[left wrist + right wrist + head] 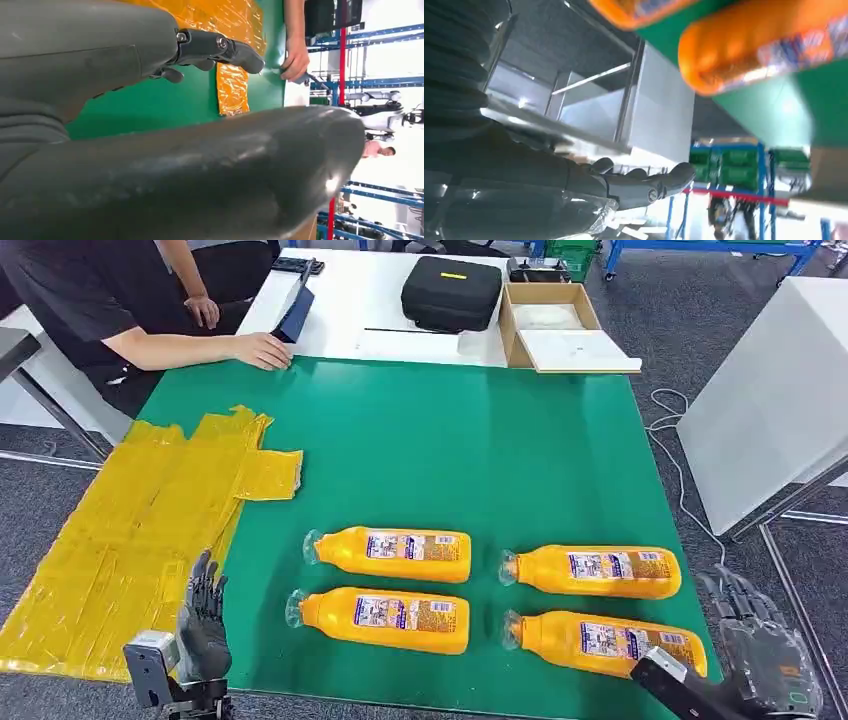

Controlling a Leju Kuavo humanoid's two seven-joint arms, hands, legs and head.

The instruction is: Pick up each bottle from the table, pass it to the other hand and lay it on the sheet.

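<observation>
So on the far left there's the yellow sheet (140, 530), crinkled, lying over the left edge of the green surface (450, 440) and hanging off it. The left hand (203, 615) is upright right at the sheet's near corner, fingers straight and spread a bit, holding nothing, well apart from any bottle.

Then the four orange bottles, all lying on their sides with caps pointing left, in two rows. Left pair: far-left bottle (390, 553) and near-left bottle (380, 620). Right pair: far-right bottle (593, 571) and near-right bottle (605, 642). None of them is on the sheet.

The right hand (765, 640) sits past the right edge of the surface, fingers spread and empty, just beside the base of the near-right bottle but not touching it. In the right wrist view that bottle's base (764, 50) is up at the top edge.

A person's hand (262, 350) rests on the far-left corner.
</observation>
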